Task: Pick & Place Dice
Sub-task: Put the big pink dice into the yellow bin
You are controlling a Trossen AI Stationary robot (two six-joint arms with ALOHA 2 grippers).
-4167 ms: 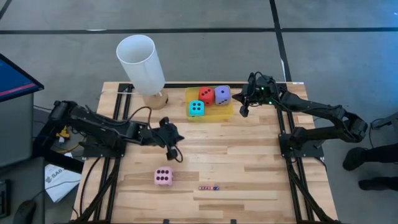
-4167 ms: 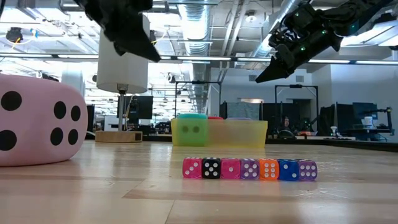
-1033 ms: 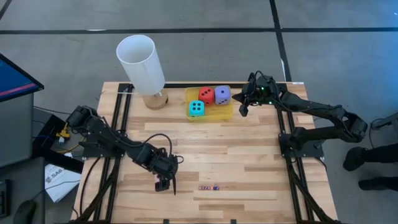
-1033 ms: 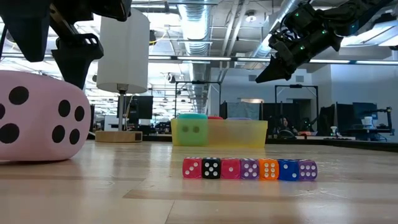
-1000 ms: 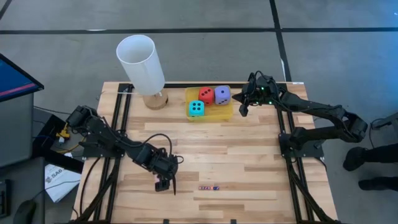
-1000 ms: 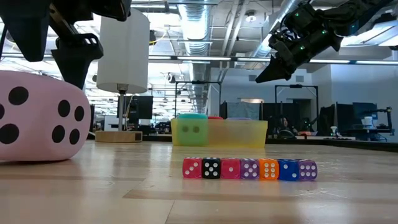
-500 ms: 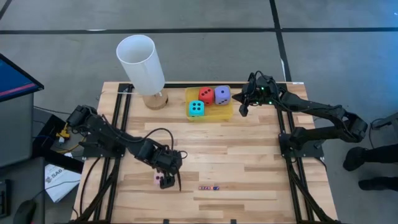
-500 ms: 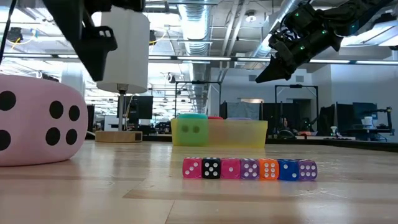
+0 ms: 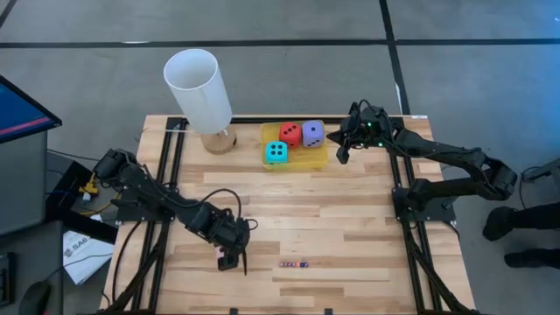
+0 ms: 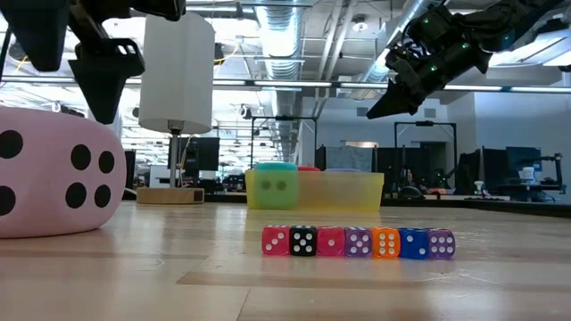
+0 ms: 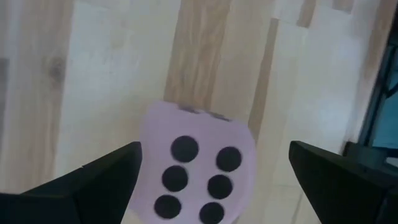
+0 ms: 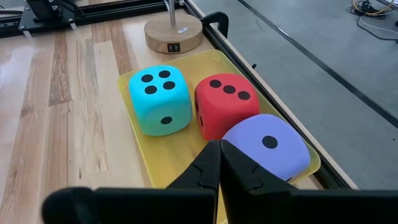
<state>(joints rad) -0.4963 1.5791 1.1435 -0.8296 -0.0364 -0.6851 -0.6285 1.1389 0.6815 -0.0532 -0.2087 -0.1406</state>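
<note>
Pink die (image 10: 55,171) rests on the wooden worktop (image 9: 350,219) near its front edge, directly beneath the left gripper (image 9: 229,255), whose jaws stand wide open on either side of it without touching. Its six-pip face (image 11: 196,180) shows in the left wrist view. Cyan die (image 9: 276,152), red die (image 9: 290,134) and purple die (image 9: 312,133) sit together in the yellow tray (image 9: 315,160) at the back. Beside that tray hangs the right gripper (image 9: 344,154), jaws closed and empty. Tiny dice (image 10: 359,242) form a row near the front.
</note>
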